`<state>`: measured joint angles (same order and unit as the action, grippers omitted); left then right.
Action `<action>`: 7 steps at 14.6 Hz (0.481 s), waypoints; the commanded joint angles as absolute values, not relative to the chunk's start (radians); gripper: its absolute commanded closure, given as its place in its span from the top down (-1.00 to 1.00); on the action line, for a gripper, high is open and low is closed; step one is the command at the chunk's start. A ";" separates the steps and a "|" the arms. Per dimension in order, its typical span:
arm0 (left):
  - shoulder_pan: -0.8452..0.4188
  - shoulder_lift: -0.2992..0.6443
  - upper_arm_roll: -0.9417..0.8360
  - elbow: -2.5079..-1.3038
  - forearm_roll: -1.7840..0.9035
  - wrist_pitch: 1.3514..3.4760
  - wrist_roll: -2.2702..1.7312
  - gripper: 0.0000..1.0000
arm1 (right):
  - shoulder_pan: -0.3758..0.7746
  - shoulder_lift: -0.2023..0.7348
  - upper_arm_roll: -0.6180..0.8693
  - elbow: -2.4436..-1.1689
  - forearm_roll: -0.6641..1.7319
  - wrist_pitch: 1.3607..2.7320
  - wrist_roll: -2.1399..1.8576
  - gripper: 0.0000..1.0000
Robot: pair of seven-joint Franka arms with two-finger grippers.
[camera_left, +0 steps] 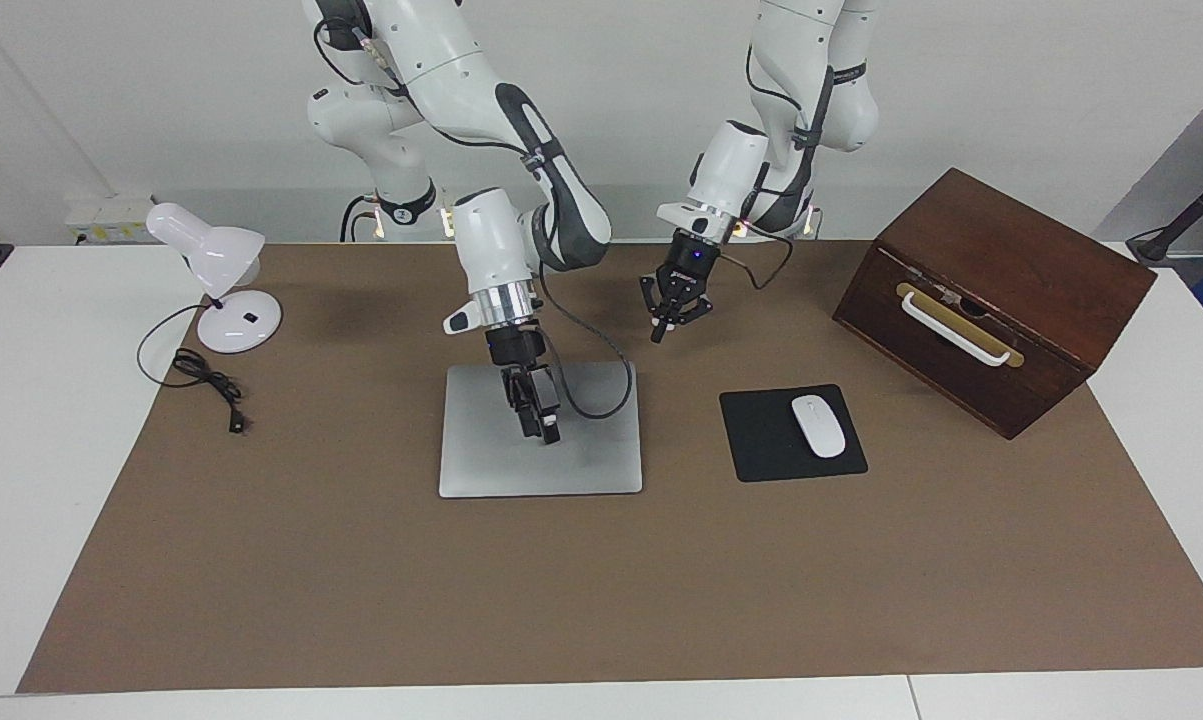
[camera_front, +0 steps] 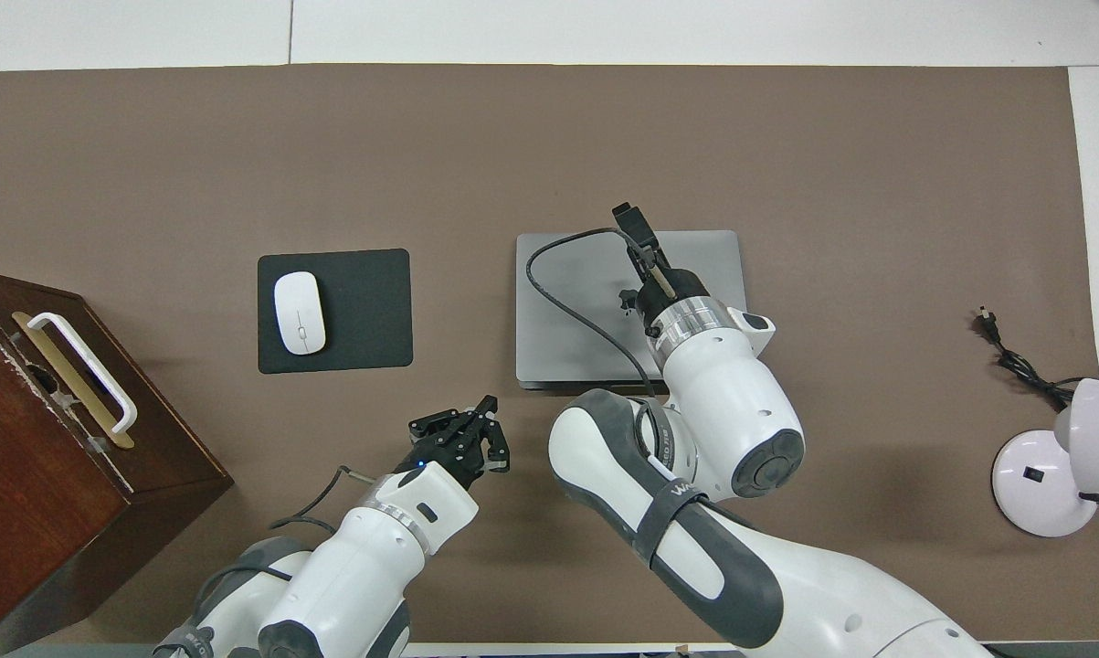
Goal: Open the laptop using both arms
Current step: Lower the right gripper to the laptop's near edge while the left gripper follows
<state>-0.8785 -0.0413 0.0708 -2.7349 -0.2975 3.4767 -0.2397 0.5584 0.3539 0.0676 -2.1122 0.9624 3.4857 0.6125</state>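
The laptop (camera_left: pixel 481 450) lies shut and flat on the brown mat, its silver-grey lid up; it also shows in the overhead view (camera_front: pixel 567 274). My right gripper (camera_left: pixel 541 428) points down, well above the lid's edge farthest from the robots, its cable looped above the lid; it does not touch the lid. In the overhead view the right gripper (camera_front: pixel 636 228) covers the part of the lid farther from the robots. My left gripper (camera_left: pixel 671 322) hangs in the air over bare mat, just off the laptop's corner nearest the robots toward the left arm's end; it also shows in the overhead view (camera_front: pixel 476 429).
A black mouse pad (camera_left: pixel 761 440) with a white mouse (camera_left: pixel 819 426) lies beside the laptop toward the left arm's end. A brown wooden box (camera_left: pixel 1001 290) with a white handle stands past it. A white desk lamp (camera_left: pixel 223 290) and its cord sit at the right arm's end.
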 commanded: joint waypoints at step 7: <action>-0.950 0.095 0.086 -2.623 -0.365 3.502 -0.238 -1.00 | 0.679 0.327 0.069 -2.123 1.129 3.505 0.614 1.00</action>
